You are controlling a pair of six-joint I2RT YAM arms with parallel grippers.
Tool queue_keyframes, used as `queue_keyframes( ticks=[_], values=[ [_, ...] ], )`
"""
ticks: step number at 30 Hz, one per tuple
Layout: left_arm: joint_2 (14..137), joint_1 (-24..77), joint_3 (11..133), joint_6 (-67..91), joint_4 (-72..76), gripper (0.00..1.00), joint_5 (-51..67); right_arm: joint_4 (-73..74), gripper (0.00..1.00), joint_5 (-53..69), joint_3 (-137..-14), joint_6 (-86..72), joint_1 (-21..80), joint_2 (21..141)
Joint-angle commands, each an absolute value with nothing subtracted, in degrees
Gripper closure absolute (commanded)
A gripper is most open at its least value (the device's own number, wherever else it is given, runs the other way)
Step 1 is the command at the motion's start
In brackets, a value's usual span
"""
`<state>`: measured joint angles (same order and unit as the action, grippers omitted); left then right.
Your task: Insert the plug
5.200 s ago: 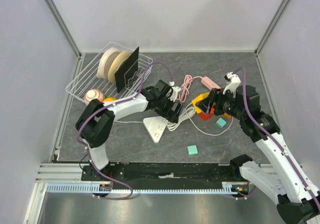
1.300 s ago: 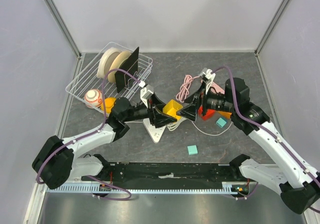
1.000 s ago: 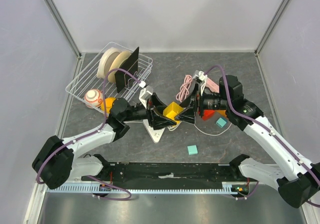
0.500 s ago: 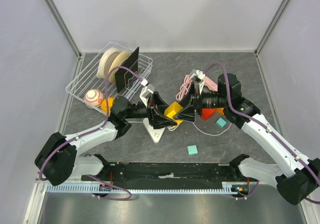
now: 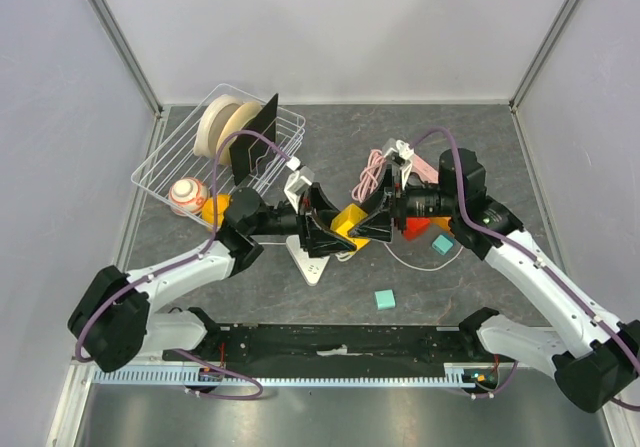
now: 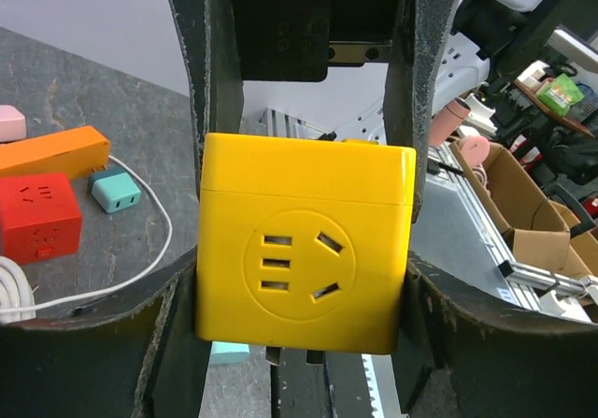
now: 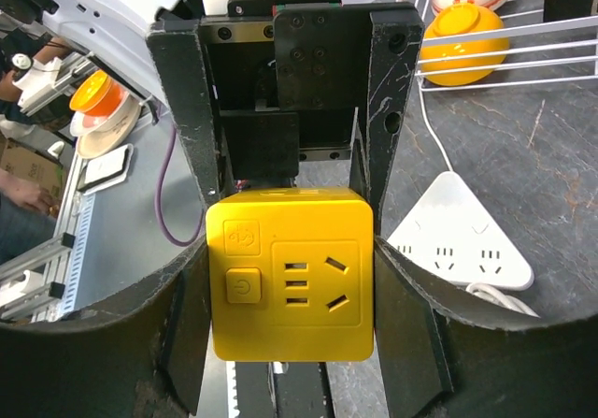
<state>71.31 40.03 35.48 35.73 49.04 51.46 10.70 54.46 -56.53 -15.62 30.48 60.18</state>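
The plug is a yellow cube with sockets on its faces, held in the air between my two arms over the middle of the table. My left gripper is shut on it from the left; in the left wrist view its fingers press both sides of the cube, and two metal prongs stick out underneath. My right gripper grips the same cube from the right, its fingers against both sides. The white triangular power strip lies on the table just below.
A wire basket at the back left holds pale plates, a black plate and a patterned bowl. A red cube, an orange block, teal blocks and a pink cable lie around the strip's white cord.
My right gripper has carried the yellow cube left to my left gripper. The left gripper has risen and closed on the cube.
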Motion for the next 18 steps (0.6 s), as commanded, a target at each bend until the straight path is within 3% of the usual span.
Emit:
queue_keyframes(
  ticks=[1, 2, 6, 13, 18],
  values=[
    [68.5, 39.8, 37.9, 28.0, 36.3, 0.25, 42.7, 9.7, 1.0, 53.4, -56.6, -15.2, 31.0, 56.3],
    [67.7, 39.8, 37.8, 27.1, 34.4, 0.17, 41.3, 10.1, 1.0, 52.7, -56.8, -14.8, 31.0, 56.0],
    [63.3, 39.8, 37.4, 20.8, 23.7, 0.06, 31.6, 13.1, 1.0, 49.5, -57.0, -13.7, 31.0, 54.8],
    [54.0, 39.8, 34.4, 20.1, 10.1, 0.04, 15.6, 19.8, 1.0, 38.6, -58.9, -13.4, 31.1, 55.4],
    [52.0, 39.8, 34.4, 28.2, -5.6, 0.04, 0.2, 26.7, 1.0, 26.6, -60.9, -19.2, 31.0, 58.0]
  ],
)
